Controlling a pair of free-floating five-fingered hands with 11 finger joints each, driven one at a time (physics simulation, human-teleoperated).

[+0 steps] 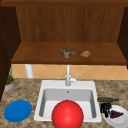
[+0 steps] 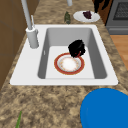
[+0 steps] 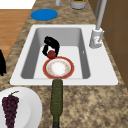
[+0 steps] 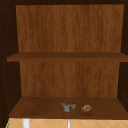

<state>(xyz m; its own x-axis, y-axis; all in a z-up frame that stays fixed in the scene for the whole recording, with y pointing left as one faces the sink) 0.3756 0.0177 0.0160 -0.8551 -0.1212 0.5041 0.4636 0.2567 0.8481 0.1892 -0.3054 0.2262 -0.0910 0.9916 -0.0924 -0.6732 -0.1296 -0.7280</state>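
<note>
Left hand (image 3: 50, 45) is curling round a small red fruit (image 3: 51, 54), holding it low in the sink (image 3: 30, 50) at the red-rimmed plate's (image 3: 70, 71) edge. It looks like a carrying step, and any next move is calling for a steady grip. Right hand (image 1: 106, 108) is hanging by the grape plate (image 1: 122, 120).

One robot hand (image 3: 50, 45) hangs low with fingers curled in a grip; the right robot hand (image 1: 106, 109) hovers idle.

White rectangular sink basin (image 1: 93, 86) set in a speckled brown granite countertop (image 1: 27, 91). Behind the sink, a tan diagonal-tiled backsplash (image 1: 50, 71); above the sink, an open dark wooden wall cabinet (image 4: 67, 30) with two shelves. Beside the sink's front, a wooden plank floor (image 3: 11, 22).
</note>
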